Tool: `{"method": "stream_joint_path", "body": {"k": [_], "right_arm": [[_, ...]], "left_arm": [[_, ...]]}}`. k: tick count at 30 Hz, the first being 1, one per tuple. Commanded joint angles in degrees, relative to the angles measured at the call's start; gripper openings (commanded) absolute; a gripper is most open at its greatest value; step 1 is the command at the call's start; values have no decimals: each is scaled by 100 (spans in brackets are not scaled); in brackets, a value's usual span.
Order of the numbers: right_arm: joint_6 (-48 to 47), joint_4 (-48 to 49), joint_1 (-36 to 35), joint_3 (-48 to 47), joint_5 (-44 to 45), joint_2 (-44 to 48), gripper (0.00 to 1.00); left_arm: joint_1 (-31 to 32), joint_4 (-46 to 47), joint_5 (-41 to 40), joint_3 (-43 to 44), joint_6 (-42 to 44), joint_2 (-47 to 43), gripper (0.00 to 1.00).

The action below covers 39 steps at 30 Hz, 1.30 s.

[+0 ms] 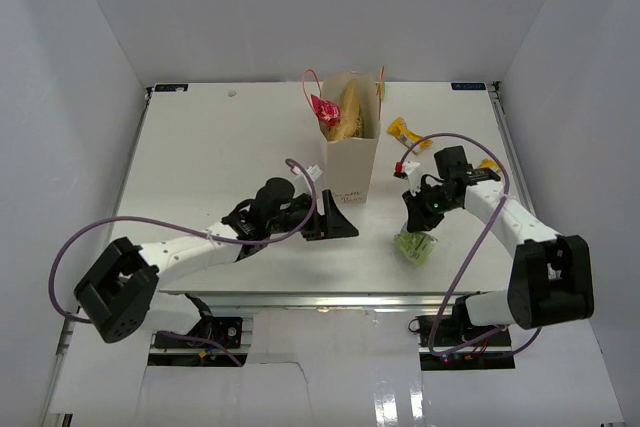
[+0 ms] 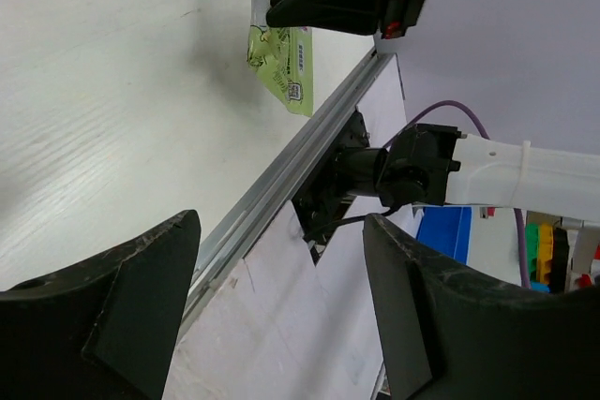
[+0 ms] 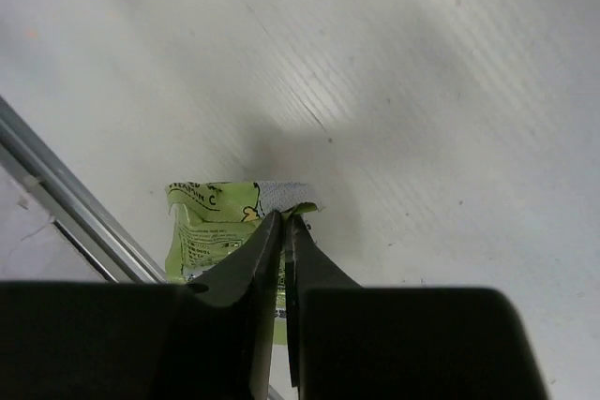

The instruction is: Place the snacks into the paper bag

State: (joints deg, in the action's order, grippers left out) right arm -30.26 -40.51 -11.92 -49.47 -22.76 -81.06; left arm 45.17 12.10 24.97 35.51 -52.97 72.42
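Here, green packet (image 3: pixel 204 228) in right tool (image 3: pixel 284 224)

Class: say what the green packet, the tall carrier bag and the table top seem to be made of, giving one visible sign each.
The green packet is probably thin plastic film: glossy, printed, with a crimped silvery seal edge. The carrier bag looks like matte cream paper, holding crisp folded corners. The table top is white, faintly grained and softly sheened; perhaps laminate or painted board, unclear.
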Motion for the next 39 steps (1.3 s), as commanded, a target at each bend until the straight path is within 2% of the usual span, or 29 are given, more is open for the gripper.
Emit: {"method": "stream_joint_path", "body": {"k": [1, 8, 14, 17, 18, 20, 21, 24, 27, 28, 30, 31, 34, 39], "right_arm": [[-86, 87, -12, -378, -1036, 625, 8], [854, 526, -82, -686, -1845, 820, 8], [1470, 948, -196, -757, -2126, 863, 8], [1646, 1054, -196, -827, -2241, 898, 8], [1664, 1054, -196, -853, -2250, 907, 8], [1646, 1037, -196, -906, -2302, 934, 8], [1629, 1010, -196, -915, -2329, 942, 8], [1462, 905, -205, -906, -2469, 1021, 8], [1050, 695, -205, -924, -2680, 1162, 17], [953, 624, -205, -950, -2689, 1197, 31], [610, 431, -188, -1064, -2585, 1294, 46], [531, 413, -161, -1099, -2393, 1399, 57], [162, 377, -39, -1187, -2163, 1636, 71], [-261, 377, 93, -1275, -1925, 1997, 74]], "left_arm": [[185, 328, 166, 605, 172, 489, 80], [414, 355, 526, 1731, 305, 1711, 82], [423, 319, 307, 2144, 287, 2100, 82], [423, 320, 359, 2303, 279, 2285, 68], [423, 311, 403, 2346, 278, 2381, 58], [431, 284, 464, 2391, 244, 2425, 45], [432, 276, 473, 2391, 243, 2434, 28], [432, 171, 412, 2400, 278, 2295, 8], [432, -66, 184, 2400, 410, 2075, 6], [432, -354, 114, 2408, 532, 1909, 5], [432, -716, -114, 2470, 735, 1732, 4], [432, -1022, -141, 2470, 910, 1523, 4], [432, -1602, -300, 2400, 1331, 1153, 4], [432, -2536, -642, 2715, 1930, 537, 1]]}}
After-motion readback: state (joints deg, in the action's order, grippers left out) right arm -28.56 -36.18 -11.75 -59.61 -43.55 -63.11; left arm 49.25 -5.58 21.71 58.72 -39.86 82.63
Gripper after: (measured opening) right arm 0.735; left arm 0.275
